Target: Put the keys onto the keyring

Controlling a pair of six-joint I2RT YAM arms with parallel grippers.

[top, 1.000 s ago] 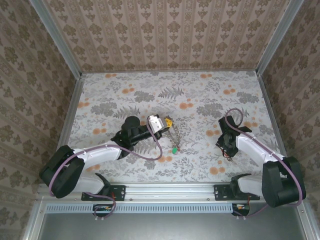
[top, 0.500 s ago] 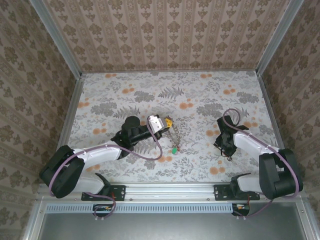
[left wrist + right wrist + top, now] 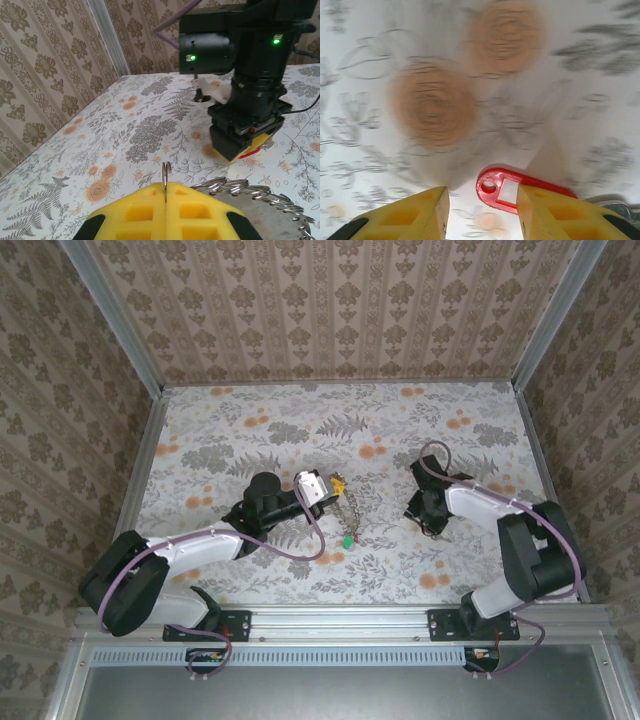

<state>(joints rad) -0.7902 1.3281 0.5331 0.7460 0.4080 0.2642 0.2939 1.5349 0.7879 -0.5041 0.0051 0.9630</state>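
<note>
- The keyring (image 3: 346, 508) is near the middle of the table (image 3: 250, 410). It trails from the left gripper (image 3: 337, 485) toward the near edge.
- A green-tagged key (image 3: 347, 538) sits at the keyring's near end.
- In the left wrist view the left gripper's (image 3: 165, 186) yellow fingers are pressed together on a thin wire loop of the keyring (image 3: 250, 192), whose coiled links curve off to one side.
- A red-tagged key (image 3: 507, 189) lies further toward the table's right edge, well apart from the keyring.
- The right gripper (image 3: 424, 518) hangs low over that key. Its fingers stand apart, one on each side of the red tag, and bare table shows between the tag and one finger.
- The key's metal blade, partly hidden and blurred, pokes out past the other finger.
- From the left wrist, the right gripper (image 3: 240, 142) points down with the red tag (image 3: 248, 154) just under it.
</note>
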